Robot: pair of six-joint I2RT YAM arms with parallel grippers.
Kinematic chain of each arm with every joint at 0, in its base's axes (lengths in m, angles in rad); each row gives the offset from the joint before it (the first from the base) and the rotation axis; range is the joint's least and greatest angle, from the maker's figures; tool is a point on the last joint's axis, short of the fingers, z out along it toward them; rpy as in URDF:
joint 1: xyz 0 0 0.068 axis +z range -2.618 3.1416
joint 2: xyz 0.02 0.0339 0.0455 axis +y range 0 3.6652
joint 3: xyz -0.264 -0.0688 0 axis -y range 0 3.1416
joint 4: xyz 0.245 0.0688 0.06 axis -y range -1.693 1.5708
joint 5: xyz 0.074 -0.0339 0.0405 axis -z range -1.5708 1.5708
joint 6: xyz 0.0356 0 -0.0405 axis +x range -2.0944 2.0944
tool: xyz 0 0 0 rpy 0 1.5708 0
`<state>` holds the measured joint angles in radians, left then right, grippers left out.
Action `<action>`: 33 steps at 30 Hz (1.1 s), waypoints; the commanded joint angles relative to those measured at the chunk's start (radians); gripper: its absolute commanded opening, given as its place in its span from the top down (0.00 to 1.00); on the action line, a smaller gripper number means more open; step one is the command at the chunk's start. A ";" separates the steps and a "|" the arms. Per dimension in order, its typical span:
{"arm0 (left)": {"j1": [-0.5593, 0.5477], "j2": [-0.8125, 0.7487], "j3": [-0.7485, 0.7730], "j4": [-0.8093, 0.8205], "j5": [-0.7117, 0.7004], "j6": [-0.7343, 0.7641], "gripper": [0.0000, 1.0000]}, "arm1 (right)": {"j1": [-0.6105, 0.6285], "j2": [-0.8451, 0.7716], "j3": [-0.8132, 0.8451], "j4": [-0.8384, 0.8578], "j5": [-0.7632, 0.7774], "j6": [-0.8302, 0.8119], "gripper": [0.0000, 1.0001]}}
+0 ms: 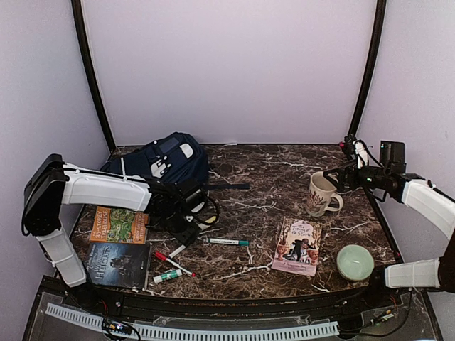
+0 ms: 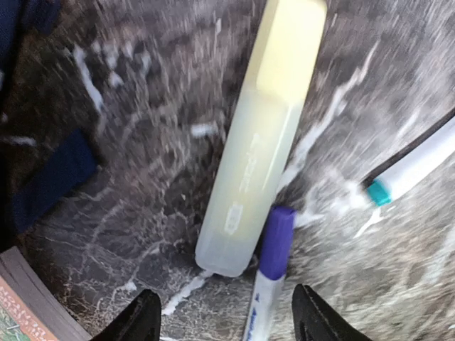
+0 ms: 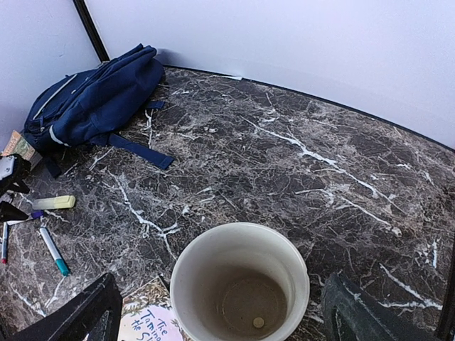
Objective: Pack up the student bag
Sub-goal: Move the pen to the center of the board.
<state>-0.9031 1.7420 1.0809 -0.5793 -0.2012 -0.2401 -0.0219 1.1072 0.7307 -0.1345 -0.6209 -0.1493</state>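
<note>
The navy student bag (image 1: 167,160) lies at the back left of the table, its straps trailing toward the middle; it also shows in the right wrist view (image 3: 92,99). My left gripper (image 1: 188,234) hovers low just in front of the bag, jaws open (image 2: 227,323). A pale yellow highlighter (image 2: 259,135) lies just ahead of its fingertips. A purple-capped white marker (image 2: 274,245) runs back between the fingers without touching either. My right gripper (image 1: 343,177) hangs open above a cream mug (image 3: 240,288), one finger on each side of it (image 3: 224,320).
A teal-capped marker (image 1: 227,241), a red marker (image 1: 173,261) and a green-capped one (image 1: 167,275) lie near the left gripper. Two books (image 1: 119,224) (image 1: 117,264) sit at the front left, a pink book (image 1: 297,245) and a green bowl (image 1: 355,261) at the front right.
</note>
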 commanded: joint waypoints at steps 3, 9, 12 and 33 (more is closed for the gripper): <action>-0.061 -0.039 0.170 0.138 0.142 0.073 0.32 | -0.006 0.005 0.005 0.035 -0.017 -0.016 0.03; -0.091 0.171 0.371 0.160 0.297 0.233 0.43 | -0.006 -0.001 0.004 0.029 -0.018 -0.018 0.03; -0.091 0.274 0.458 0.094 0.349 0.291 0.45 | -0.007 -0.005 0.003 0.029 -0.019 -0.022 0.03; -0.090 0.341 0.400 -0.022 0.168 0.301 0.81 | -0.006 0.017 0.004 0.025 -0.021 -0.033 0.03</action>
<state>-0.9989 2.0953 1.5124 -0.5407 0.0341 0.1078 -0.0219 1.1290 0.7307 -0.1349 -0.6323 -0.1787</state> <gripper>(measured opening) 0.209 0.966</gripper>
